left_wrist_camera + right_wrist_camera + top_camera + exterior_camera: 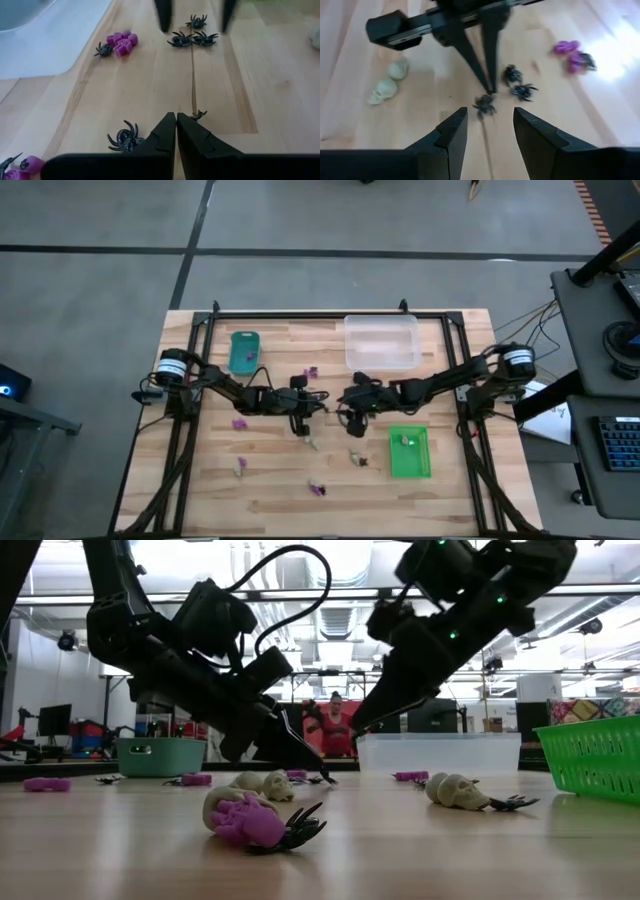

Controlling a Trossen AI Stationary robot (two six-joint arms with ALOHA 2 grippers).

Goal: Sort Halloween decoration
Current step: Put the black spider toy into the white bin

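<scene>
Two robot arms meet over the middle of a wooden worktop point(270, 480) with the sorting of Halloween trinkets barely begun. The left gripper point(176, 125) has its fingers pressed shut with tips down near a black spider point(125, 139), nothing visibly between them; the right gripper point(489, 122) faces it with fingers apart and empty, above another spider point(484, 105). Most pieces lie loose on the wood: in the overhead view, purple ones point(239, 423) and cream skulls point(357, 459) scatter from the centre toward the near edge. Judging by this, nearly all the work remains (only one pale piece shows in the green tray point(410, 465)). Three trays stand out: a teal tray point(244, 351), a clear tray point(382, 341) at the far edge, and the green one at right. At least four spiders, two skulls and several purple pieces show; an exact tally is not possible.
</scene>
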